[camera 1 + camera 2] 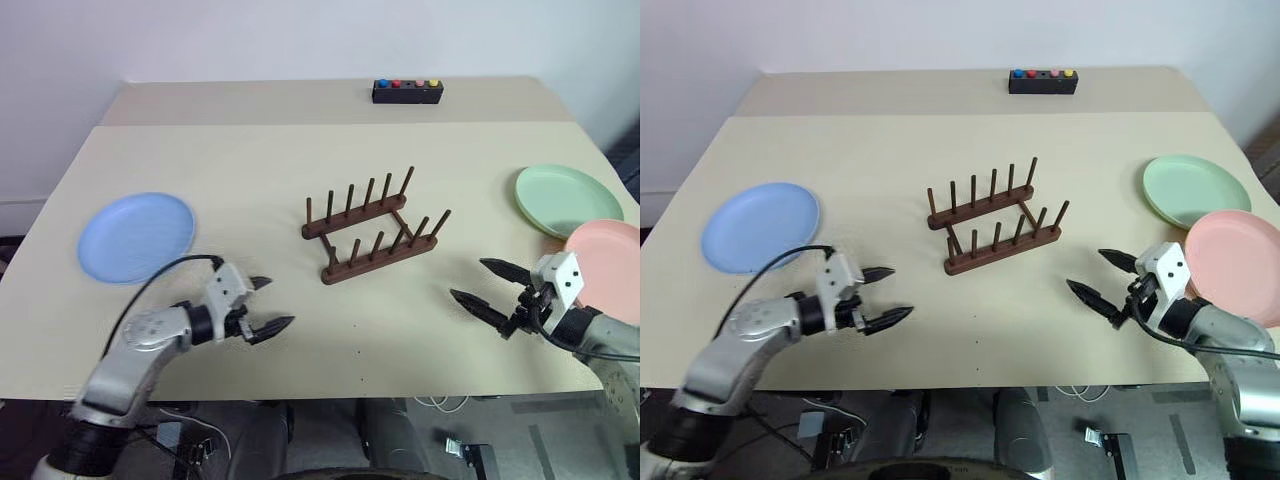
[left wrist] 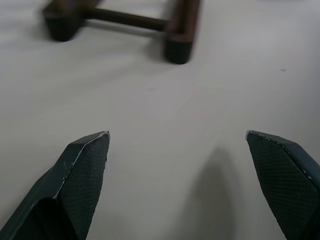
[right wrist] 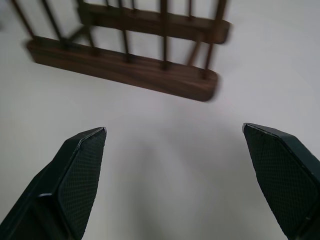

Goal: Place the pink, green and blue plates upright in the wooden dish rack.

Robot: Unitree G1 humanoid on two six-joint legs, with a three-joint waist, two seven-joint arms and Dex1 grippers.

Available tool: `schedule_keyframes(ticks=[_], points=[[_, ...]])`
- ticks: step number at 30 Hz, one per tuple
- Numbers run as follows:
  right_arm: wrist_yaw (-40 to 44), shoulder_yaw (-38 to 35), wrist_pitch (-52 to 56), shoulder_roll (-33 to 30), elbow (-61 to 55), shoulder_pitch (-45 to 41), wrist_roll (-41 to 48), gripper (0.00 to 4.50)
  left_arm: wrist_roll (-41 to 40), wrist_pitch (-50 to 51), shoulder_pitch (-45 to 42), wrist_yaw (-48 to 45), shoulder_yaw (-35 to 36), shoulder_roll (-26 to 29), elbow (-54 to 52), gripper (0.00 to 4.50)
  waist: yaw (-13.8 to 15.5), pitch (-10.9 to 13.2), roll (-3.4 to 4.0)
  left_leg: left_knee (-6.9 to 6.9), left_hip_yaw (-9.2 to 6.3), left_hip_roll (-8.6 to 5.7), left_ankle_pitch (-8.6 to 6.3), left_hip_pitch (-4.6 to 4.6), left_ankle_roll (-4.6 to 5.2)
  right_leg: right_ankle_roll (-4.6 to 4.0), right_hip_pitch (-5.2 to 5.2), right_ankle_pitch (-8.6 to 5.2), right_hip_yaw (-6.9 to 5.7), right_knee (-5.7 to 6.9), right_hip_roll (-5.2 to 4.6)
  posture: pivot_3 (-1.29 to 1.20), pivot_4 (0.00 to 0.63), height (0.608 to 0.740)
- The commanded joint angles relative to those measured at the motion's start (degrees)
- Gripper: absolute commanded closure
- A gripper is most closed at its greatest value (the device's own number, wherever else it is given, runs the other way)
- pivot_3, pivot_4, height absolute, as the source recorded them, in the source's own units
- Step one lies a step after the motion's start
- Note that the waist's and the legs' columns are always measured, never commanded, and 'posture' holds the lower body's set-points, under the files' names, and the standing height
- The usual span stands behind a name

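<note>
Your left tool and right tool both gape wide, empty, flanking the rack mid-worktop. Blue plate lies flat beyond the left tool; pink plate just behind the right tool, overlapping the green plate. A button box sits at the far edge.

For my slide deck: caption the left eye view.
Open left gripper and right gripper flank the empty wooden dish rack; all three plates lie flat.
</note>
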Motion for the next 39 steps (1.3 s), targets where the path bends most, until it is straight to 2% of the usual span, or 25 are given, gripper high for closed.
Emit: schedule_keyframes(ticks=[1,8,13,16,21,22,27,32,39], points=[[-1.62,0.16,-0.56,1.81,-4.59,3.09,0.03,0.04,6.32,-6.21,-3.19,1.04,-5.83,-3.06,3.69,0.0,0.34,-0.05,0.04,0.01,0.0,0.0,0.0,0.03,0.0,0.0,0.03,0.0,0.0,0.0,0.0,0.0,0.15,0.74],[-5.36,4.54,-0.93,5.1,-9.64,5.87,-1.94,0.04,9.64,-9.4,-11.78,2.1,-10.19,-12.16,15.27,0.0,0.46,-0.11,0.1,0.15,-0.01,-0.02,0.0,0.24,0.0,-0.07,0.36,-0.03,-0.01,-0.03,-0.01,0.0,0.15,0.74],[-6.41,6.09,-1.09,6.45,-12.89,9.52,-2.46,0.04,10.27,-11.87,-16.52,-1.01,-11.13,-14.18,22.24,0.0,0.28,-0.14,0.15,0.12,-0.02,-0.03,0.0,0.26,0.0,0.08,0.36,0.05,-0.01,-0.02,0.0,0.0,0.15,0.74],[-7.24,7.5,-1.23,7.13,-13.8,10.14,-3.09,0.0,10.36,-13.55,-18.75,-2.9,-10.95,-14.64,25.93,0.88,0.22,-0.16,0.16,0.15,-0.02,-0.03,0.0,0.28,0.01,0.07,0.39,0.05,-0.01,-0.02,0.0,0.0,0.15,0.74],[-8.32,9.11,-1.53,8.21,-13.96,9.89,-3.7,0.0,10.22,-16.23,-21.16,-6.76,-10.67,-14.7,29.21,3.44,0.28,-0.16,0.16,0.13,-0.02,-0.03,0.0,0.37,0.01,-0.04,0.47,-0.02,-0.01,-0.02,0.0,0.0,0.15,0.74],[-8.43,9.32,-1.6,8.3,-13.86,9.82,-3.79,0.0,10.27,-16.53,-21.5,-7.3,-10.69,-14.76,29.74,3.75,0.29,-0.16,0.17,0.14,-0.02,-0.03,0.0,0.37,0.0,-0.04,0.47,-0.02,-0.02,-0.02,0.0,0.0,0.15,0.74],[-8.21,9.34,-1.92,8.13,-13.2,9.57,-3.76,0.0,11.6,-19.31,-22.97,-8.25,-11.07,-15.26,31.69,3.73,0.3,-0.16,0.17,0.13,-0.02,-0.03,0.0,0.37,0.01,-0.02,0.48,-0.01,-0.01,-0.02,0.0,0.0,0.15,0.74],[-7.68,8.07,-1.86,7.18,-12.68,9.84,-3.37,0.0,10.25,-20.85,-26.84,-14.22,-11.8,-16.5,34.21,3.73,0.33,-0.16,0.15,0.15,-0.03,-0.03,0.0,0.36,0.01,-0.01,0.5,-0.01,-0.01,-0.03,0.0,0.0,0.15,0.74],[-8.29,7.66,-2.17,7.31,-14.1,12.17,-4.0,0.0,12.29,-28.35,-38.64,-20.17,-11.76,-19.53,51.1,3.73,0.16,-0.13,0.11,0.13,-0.04,-0.04,-0.01,0.27,0.01,0.1,0.41,0.05,-0.03,-0.03,0.01,0.0,0.15,0.74]])
